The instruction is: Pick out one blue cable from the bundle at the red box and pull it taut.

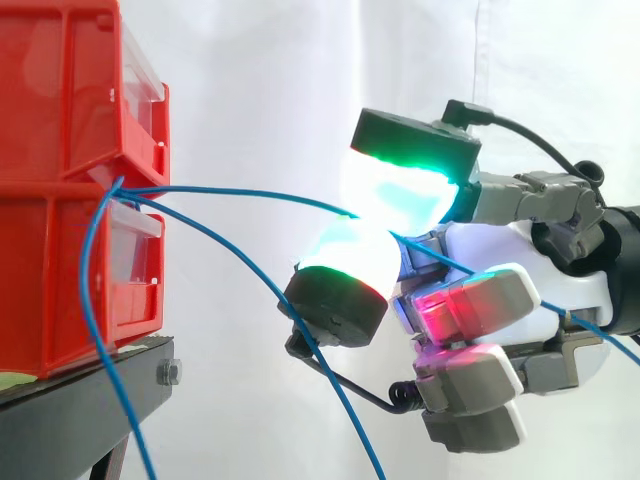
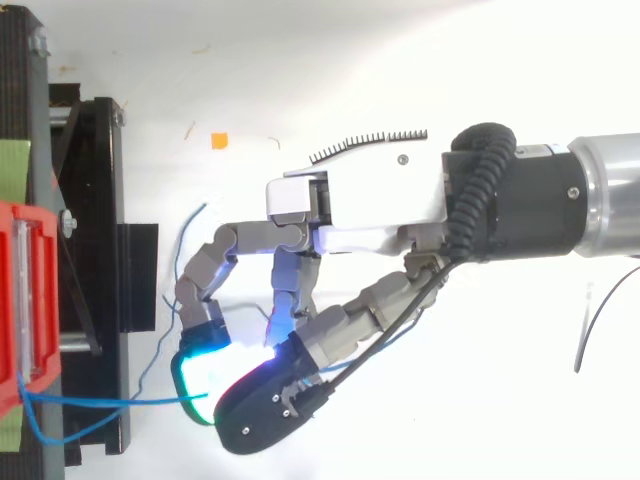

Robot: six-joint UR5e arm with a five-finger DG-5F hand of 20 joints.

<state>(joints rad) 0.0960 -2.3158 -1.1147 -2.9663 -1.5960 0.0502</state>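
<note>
Pick made, we judge: grey-and-white robot hand [image 1: 490, 250], glowing pads [image 1: 345, 255] clamped on one thin blue cable [image 1: 280, 197]; next needs a pull away from the red plastic box [image 1: 60, 250] beyond them.

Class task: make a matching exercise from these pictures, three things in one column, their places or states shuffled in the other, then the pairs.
1 red bins
2 pinched blue cable
3 robot hand

A closed on a cable
B stacked on the black stand
C leading from the bins into the grasp

Pairs: 1-B, 2-C, 3-A
</note>
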